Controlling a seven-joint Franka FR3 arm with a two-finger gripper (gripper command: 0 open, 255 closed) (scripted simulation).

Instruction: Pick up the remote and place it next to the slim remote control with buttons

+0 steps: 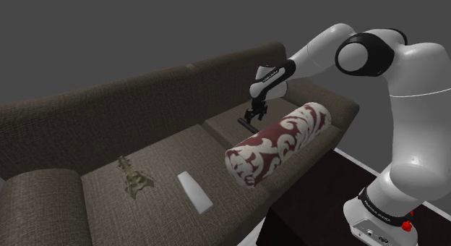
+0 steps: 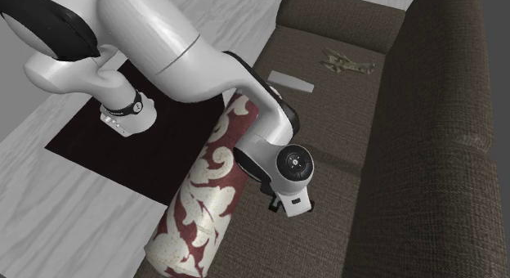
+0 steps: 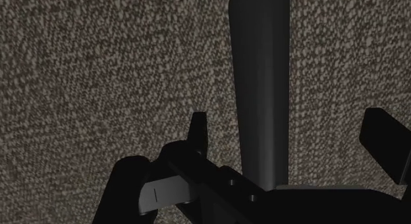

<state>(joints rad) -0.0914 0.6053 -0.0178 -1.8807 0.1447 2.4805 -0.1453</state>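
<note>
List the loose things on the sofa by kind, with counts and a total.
Remotes: 2, the dark remote and the white remote
Cushions: 1, the patterned bolster cushion
Other: 1, the small olive-green object
Total: 4

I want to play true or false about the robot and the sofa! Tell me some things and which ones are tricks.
1. The fingers are open, with the dark remote between them. True.
2. The pillow is blue. False: it is red and white with a swirly pattern.
3. The pale remote lies on the sofa seat. True.
4. The dark remote already lies beside the pale remote. False: it is on a different seat cushion, under the fingers.
</note>
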